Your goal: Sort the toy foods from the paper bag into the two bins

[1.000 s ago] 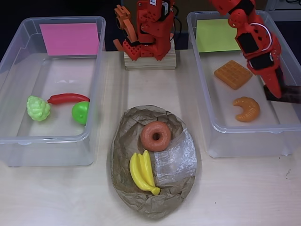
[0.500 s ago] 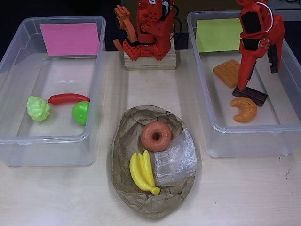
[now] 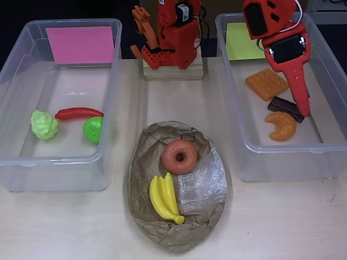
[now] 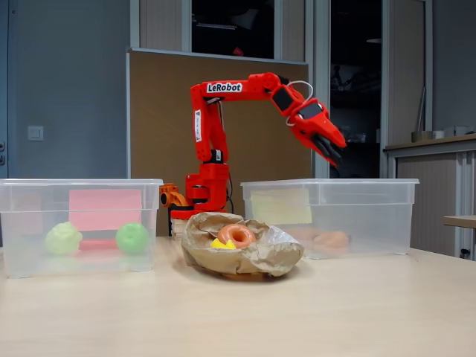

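1. Hovering above the yellow-green-labelled bin [image 3: 331,141], the gripper [image 4: 332,155] held nothing — its fingers were partly open.
2. Chocolate bar [image 3: 285,108] lay between waffle [image 3: 266,84] and croissant [image 3: 282,125].
3. Donut [image 3: 179,156] and banana [image 3: 165,197] sat in the paper bag [image 3: 142,168] in the middle of the desk.

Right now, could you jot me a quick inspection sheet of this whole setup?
Surface: pale wooden table.
Job's things: pink-label bin holds grapes, chili, apple; green-label bin holds waffle, chocolate bar, croissant; paper bag holds donut, banana.
Clutter: nothing seen.
Gripper: raised above the green-label bin, holding nothing.
Cables: wire at the arm's base.
Surroundings: brown board, doorway behind.
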Controlling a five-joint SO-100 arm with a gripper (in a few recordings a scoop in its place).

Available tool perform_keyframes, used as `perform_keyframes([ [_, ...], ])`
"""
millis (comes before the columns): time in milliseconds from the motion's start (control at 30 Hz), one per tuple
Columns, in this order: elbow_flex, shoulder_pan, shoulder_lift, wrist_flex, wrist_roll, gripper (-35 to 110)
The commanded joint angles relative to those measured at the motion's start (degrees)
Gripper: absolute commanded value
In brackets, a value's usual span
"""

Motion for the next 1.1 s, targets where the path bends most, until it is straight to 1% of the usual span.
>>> perform_keyframes([
  [0, -3.4, 7.1, 3.3, 0.8, -8.2, 0],
  [67, -3.8, 11.6, 3.5, 3.1, -11.0, 0],
  [133, -2.6, 16.6, 4.1, 5.4, -10.9, 0],
  [167, -1.8, 19.1, 4.3, 5.7, -10.5, 5],
  [200, -1.3, 21.3, 4.2, 6.2, -10.2, 13],
  [300, -1.4, 27.2, 1.1, 9.6, -5.4, 22],
  [367, -1.2, 30.2, -1.0, 11.8, -2.8, 25],
  [467, -1.2, 33.7, -4.4, 10.8, -1.3, 28],
  [567, -3.5, 34.9, -9.0, 8.5, -1.6, 27],
  [733, -6.5, 34.9, -16.9, 5.4, 1.8, 23],
  [800, -7.7, 34.8, -20.2, 4.7, 5.4, 25],
  [900, -8.4, 34.1, -24.3, 3.0, 9.9, 22],
  [933, -9.1, 33.5, -25.7, 2.5, 10.6, 24],
  [1067, -12.0, 31.2, -31.0, 1.6, 13.4, 37],
])
